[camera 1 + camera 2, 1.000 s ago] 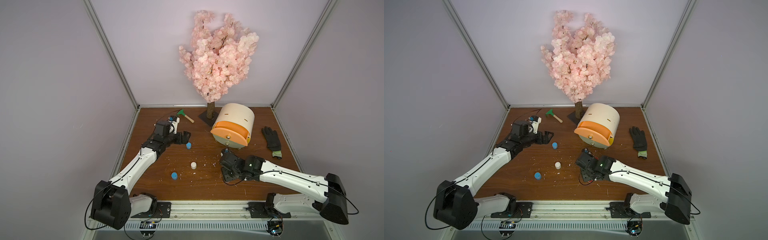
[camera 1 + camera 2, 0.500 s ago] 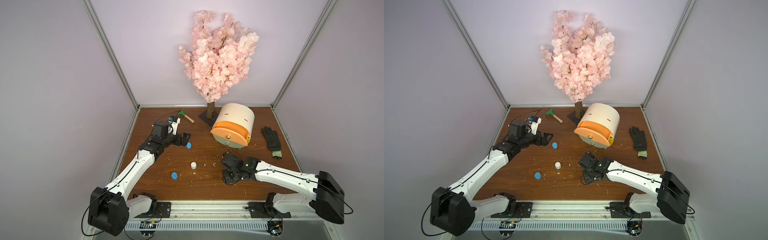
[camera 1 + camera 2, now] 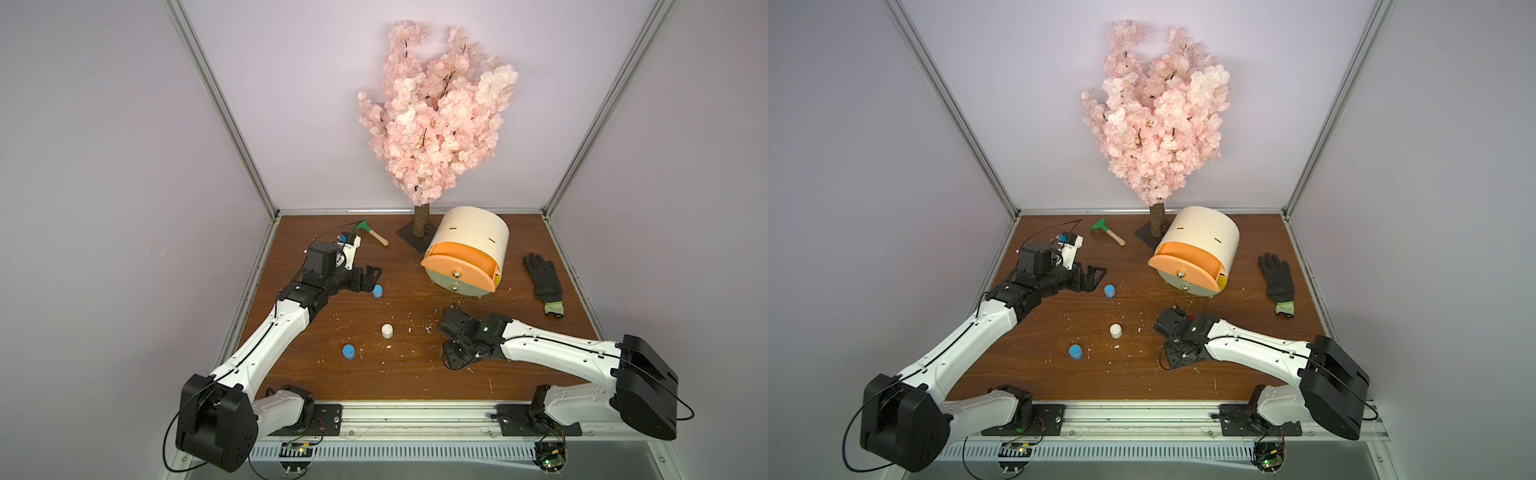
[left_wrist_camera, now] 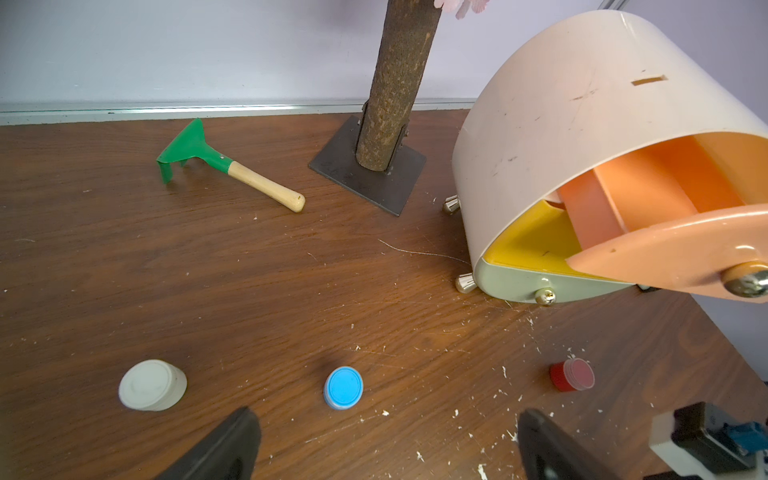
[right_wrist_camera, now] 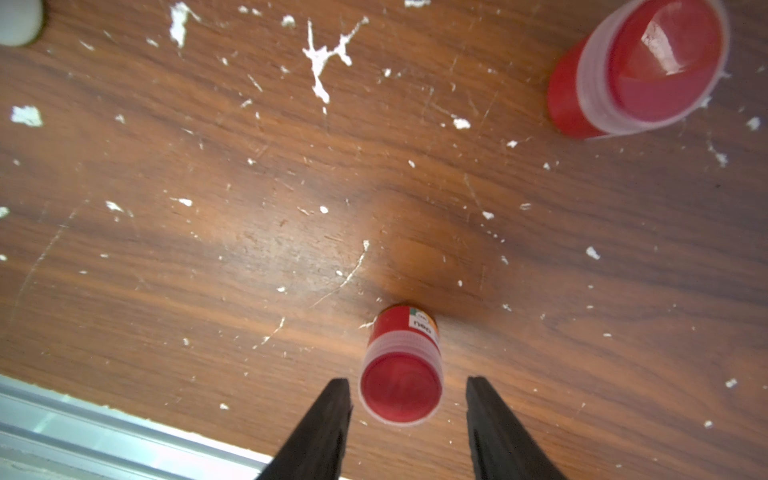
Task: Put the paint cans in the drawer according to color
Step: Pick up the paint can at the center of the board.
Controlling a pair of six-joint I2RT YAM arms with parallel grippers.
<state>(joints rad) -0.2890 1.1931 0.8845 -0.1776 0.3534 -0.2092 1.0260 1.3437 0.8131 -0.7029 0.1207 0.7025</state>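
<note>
I have the right gripper (image 5: 408, 388) poised over the upright red paint can (image 5: 401, 374), which stands on the brown table (image 5: 208, 228) near its front rail, on the near side of the cabinet (image 3: 469, 237); the jaws straddle the lid with a sliver of gap on each side, not yet pinching. To do this well I'd sink lower so the pads take the body below the ribbed lid, keep the can centred so neither finger shoves it first, close gently, then lift straight; it looks light enough to skate or tip. The peach-orange drawer (image 3: 457, 268) stands pulled out, and is my guess for red. The left gripper (image 4: 386, 444) has its jaws spread wide, raised behind a blue can (image 4: 343, 387). Both top views hide my target under the right wrist; only the right wrist view shows it, with the second red can (image 5: 636, 66) standing upright nearby. The left wrist view shows a white can (image 4: 151, 385) just beside the blue one that I cannot find in either top view; those show a second white can (image 3: 387, 330) and a second blue can (image 3: 348, 351) mid-table.
</note>
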